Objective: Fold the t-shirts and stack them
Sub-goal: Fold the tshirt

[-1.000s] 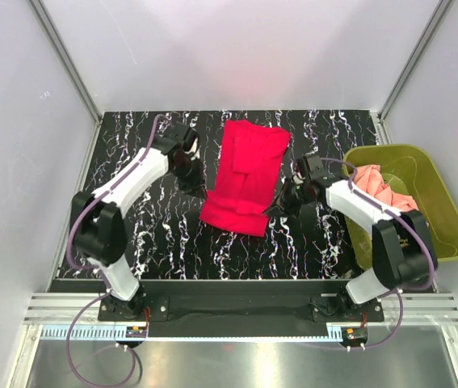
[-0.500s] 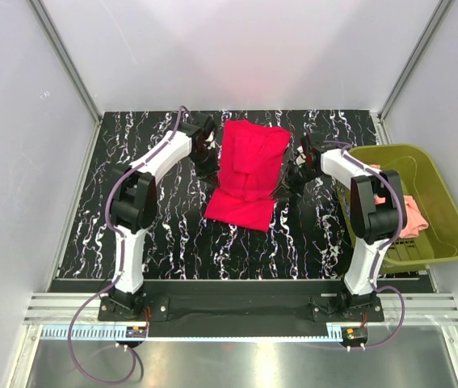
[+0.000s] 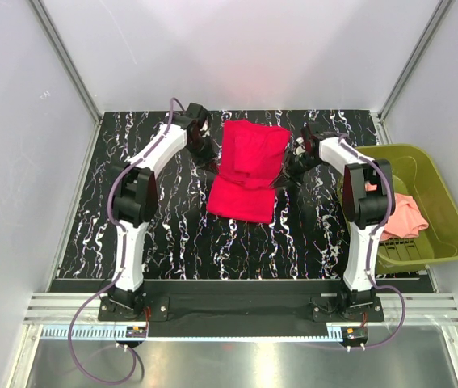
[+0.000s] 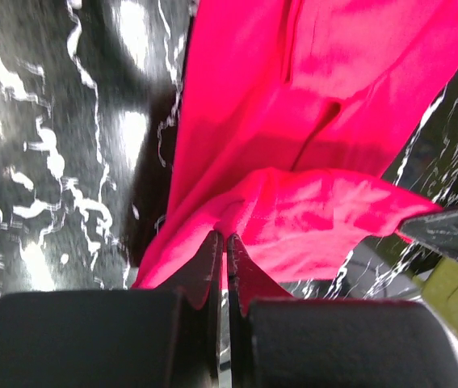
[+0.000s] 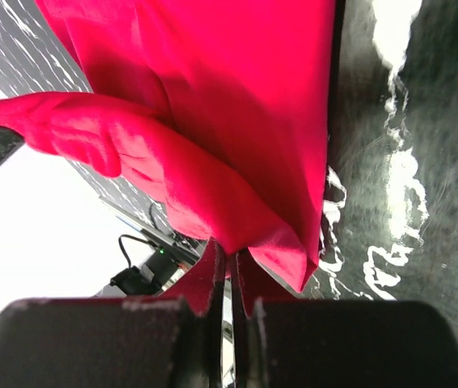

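Two pincers grasp one red t-shirt point(image 3: 249, 166) from its two sides. The shirt is on the far half of the dark marbled worktop point(image 3: 172, 234), about midway between its left and right edges, with its long side running from the far edge toward the near edge.

On the left, the left pincer point(image 3: 210, 160) comes in from the far-left part of the worktop and meets the left side of the shirt. In the left wrist view its fingers point(image 4: 203, 271) are clenched, with a thin piece of red cloth caught between the tips. From this grip a loose fold of cloth rises and spreads over the flatter part of the shirt beyond it. The bare worktop shows just to the left of the cloth.

On the right, the right pincer point(image 3: 287, 172) meets the opposite side of the same shirt. In the right wrist view its fingers point(image 5: 250, 281) are also pressed together on a corner of red cloth. A puffed fold runs away from that corner, above the flat part.

In the top view the near part of the shirt looks brighter than the far part. I cannot tell from there how high it is lifted.

Further right, an olive-green basket point(image 3: 448, 212) stands at the right edge of the worktop. A crumpled pink t-shirt point(image 3: 402, 214) lies inside it, well apart from both pincers.
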### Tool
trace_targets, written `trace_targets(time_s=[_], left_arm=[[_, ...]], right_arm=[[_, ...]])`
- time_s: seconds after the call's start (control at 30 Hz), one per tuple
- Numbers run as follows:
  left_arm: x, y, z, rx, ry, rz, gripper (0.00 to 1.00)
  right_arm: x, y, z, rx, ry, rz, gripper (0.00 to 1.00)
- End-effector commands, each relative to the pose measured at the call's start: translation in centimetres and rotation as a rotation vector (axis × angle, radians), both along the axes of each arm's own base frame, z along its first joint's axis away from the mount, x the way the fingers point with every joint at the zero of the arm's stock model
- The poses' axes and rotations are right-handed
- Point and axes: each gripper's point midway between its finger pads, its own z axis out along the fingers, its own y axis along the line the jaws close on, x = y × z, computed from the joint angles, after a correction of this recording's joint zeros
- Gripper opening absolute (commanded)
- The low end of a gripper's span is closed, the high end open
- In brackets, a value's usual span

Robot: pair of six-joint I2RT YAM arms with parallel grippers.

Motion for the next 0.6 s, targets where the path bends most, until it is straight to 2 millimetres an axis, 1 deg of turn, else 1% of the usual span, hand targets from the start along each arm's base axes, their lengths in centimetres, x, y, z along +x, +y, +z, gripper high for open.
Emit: trace_targets(time_s=[0.0,0.03,0.07,0.13,0.23,0.27,0.33,0.37,0.4,0.43,0.47,0.5,0.53,0.57], left_arm=[[1.9,-1.4,0.9,-0.076,-0.035,0.007,0.01],[2.0,-1.8,0.4,-0.091,-0.023,-0.001,0.02],[2.3,-2.0,0.6,-0.102,-0.03,-0.003,0.02],[2.5,-2.3,0.1,-0.108,-0.016,-0.004,0.02],[3.0,-2.7,0.2,-0.123,-0.029,-0.01,0.03],[3.3,-2.8,0.0,-0.124,-0.034,-0.013,0.06],[3.8,-2.8,0.0,-0.128,-0.041,-0.01,0.11],[4.0,-2.7,-0.3,-0.126,-0.041,-0.007,0.16],[4.5,-2.5,0.0,-0.118,-0.057,0.0,0.23],[4.9,-2.3,0.1,-0.116,-0.067,0.004,0.28],[5.3,-1.8,0.3,-0.112,-0.081,0.007,0.31],[5.7,-1.5,1.1,-0.107,-0.101,0.009,0.38],[6.1,-0.9,1.4,-0.086,-0.117,0.014,0.41],[6.3,-0.2,1.7,-0.068,-0.13,0.018,0.46]], right_arm=[[1.7,-0.2,1.2,0.03,-0.024,0.004,0.04],[1.7,-0.3,1.2,0.026,-0.017,0.003,0.04],[2.0,-0.5,0.9,0.023,-0.009,-0.003,0.04],[2.2,-0.6,1.0,0.02,-0.004,-0.003,0.04],[2.5,-1.1,0.8,0.018,-0.001,-0.014,0.05],[2.6,-1.5,0.4,0.017,0.006,-0.024,0.07],[3.0,-1.5,0.3,0.031,0.011,-0.034,0.1],[3.3,-1.6,-0.1,0.033,0.015,-0.041,0.13],[3.9,-1.7,0.1,0.034,0.004,-0.048,0.22],[4.3,-1.7,0.2,0.036,0.002,-0.05,0.25],[4.7,-1.7,-0.3,0.033,0.009,-0.05,0.29],[5.5,-1.9,0.5,0.028,-0.004,-0.052,0.38],[5.9,-2.1,0.5,0.014,-0.012,-0.048,0.45],[6.3,-2.3,0.1,0.001,-0.008,-0.046,0.5]])
